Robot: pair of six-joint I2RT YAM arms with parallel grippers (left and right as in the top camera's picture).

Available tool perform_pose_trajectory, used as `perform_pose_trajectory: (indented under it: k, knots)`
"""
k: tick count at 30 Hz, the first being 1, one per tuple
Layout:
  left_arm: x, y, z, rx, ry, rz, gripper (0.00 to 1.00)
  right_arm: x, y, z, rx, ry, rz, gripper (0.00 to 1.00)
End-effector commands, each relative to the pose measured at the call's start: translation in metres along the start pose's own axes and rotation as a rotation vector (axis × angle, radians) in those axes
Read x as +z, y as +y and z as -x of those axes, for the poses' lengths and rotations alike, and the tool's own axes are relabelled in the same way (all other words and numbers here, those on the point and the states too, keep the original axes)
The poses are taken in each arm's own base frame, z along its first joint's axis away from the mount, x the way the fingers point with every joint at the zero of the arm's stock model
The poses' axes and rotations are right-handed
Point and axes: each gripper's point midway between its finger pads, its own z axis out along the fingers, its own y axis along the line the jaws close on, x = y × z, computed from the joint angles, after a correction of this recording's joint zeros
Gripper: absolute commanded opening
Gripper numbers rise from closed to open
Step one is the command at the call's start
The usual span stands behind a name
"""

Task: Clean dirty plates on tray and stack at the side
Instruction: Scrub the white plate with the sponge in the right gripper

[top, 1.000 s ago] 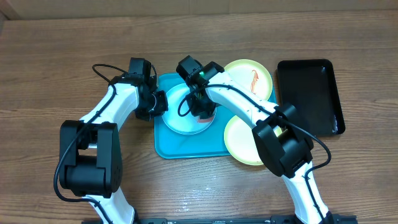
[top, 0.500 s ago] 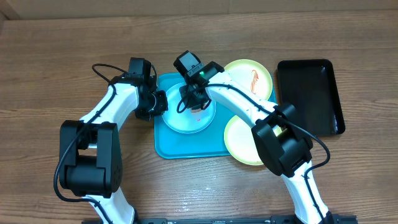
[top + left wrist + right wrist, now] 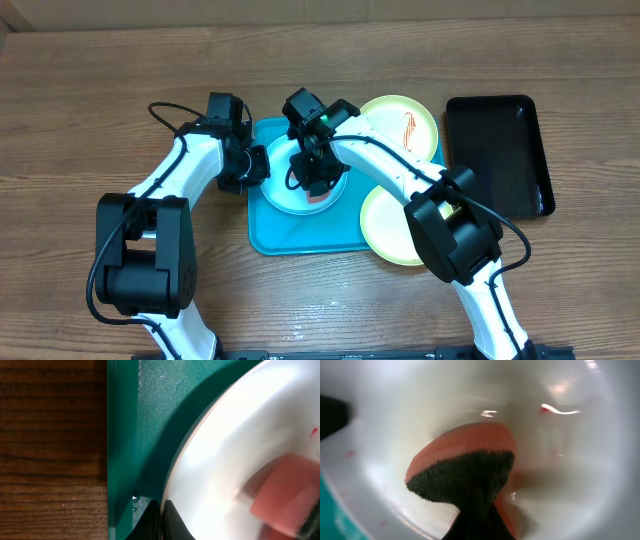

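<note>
- The tray lies in the middle of the overhead frame, on the wooden table.
- A white plate lies inside the tray, in its upper half.
- The right gripper is over the middle of this white plate, and it is closed on a sponge.
- In the right wrist view the sponge has an orange body and a dark rough face. The dark fingers clamp it at the bottom centre of the frame, and it is pressed on the plate surface.
- A thin red smear is on the white plate, in the upper right of the right wrist frame.
- The left gripper is at the left edge of the white plate, just inside the left border of the tray.
- In the left wrist view its two dark fingers come together at the bottom centre of the frame. The rim of the white plate goes in between them, so the pincer is pinching the plate rim.
- A yellow plate with a red sauce line lies on the upper right corner of the tray.
- A second yellow plate lies at the lower right corner of the tray. Its left part overlaps the tray rim and the right arm covers its right part.
- A black tray is on the right side of the frame, apart from the plates.
</note>
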Motion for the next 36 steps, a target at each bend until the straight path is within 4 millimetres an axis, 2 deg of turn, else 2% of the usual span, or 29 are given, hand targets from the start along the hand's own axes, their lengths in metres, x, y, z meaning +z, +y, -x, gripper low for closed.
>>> perform_pose_trajectory:
  k: [1,4,7,11,14,19,21,25,29,31,33,36]
  knots:
    - [-0.002,0.0,0.007,0.003,-0.014,0.003,0.04,-0.009,-0.035,0.019,-0.013,-0.082,-0.207,0.04]
    - [-0.002,0.0,0.007,0.003,-0.015,0.002,0.04,-0.011,-0.038,0.033,-0.02,-0.139,-0.232,0.04]
    - [-0.002,0.0,0.007,0.003,-0.014,0.003,0.04,-0.012,-0.03,0.051,-0.011,-0.214,-0.192,0.04]
    - [-0.002,0.0,0.007,0.004,-0.014,0.003,0.04,-0.006,-0.019,0.061,0.002,-0.262,-0.13,0.04]
    - [-0.002,0.0,0.007,0.004,-0.014,0.003,0.04,-0.002,-0.008,0.06,-0.006,-0.255,-0.062,0.04]
    - [-0.002,0.0,0.007,0.003,-0.014,0.003,0.04,-0.001,0.031,0.041,-0.029,-0.159,0.171,0.04]
    - [-0.002,0.0,0.007,0.003,-0.014,0.003,0.04,0.0,0.033,0.032,-0.024,-0.122,0.182,0.04]
    - [-0.002,0.001,0.006,0.006,-0.01,0.004,0.04,0.004,0.016,0.01,0.002,-0.031,0.109,0.04]
    - [-0.002,0.001,0.005,0.018,-0.007,0.005,0.04,0.003,-0.021,0.005,0.032,-0.018,-0.052,0.04]
    - [-0.002,0.001,0.005,0.018,-0.007,0.005,0.04,0.001,-0.04,0.011,0.042,-0.047,-0.141,0.04]
    - [-0.002,0.001,0.005,0.018,-0.007,0.005,0.04,-0.001,-0.051,0.021,0.046,-0.091,-0.202,0.04]
    - [-0.002,0.001,0.005,0.018,-0.006,0.005,0.04,-0.006,-0.058,0.042,0.054,-0.187,-0.251,0.04]
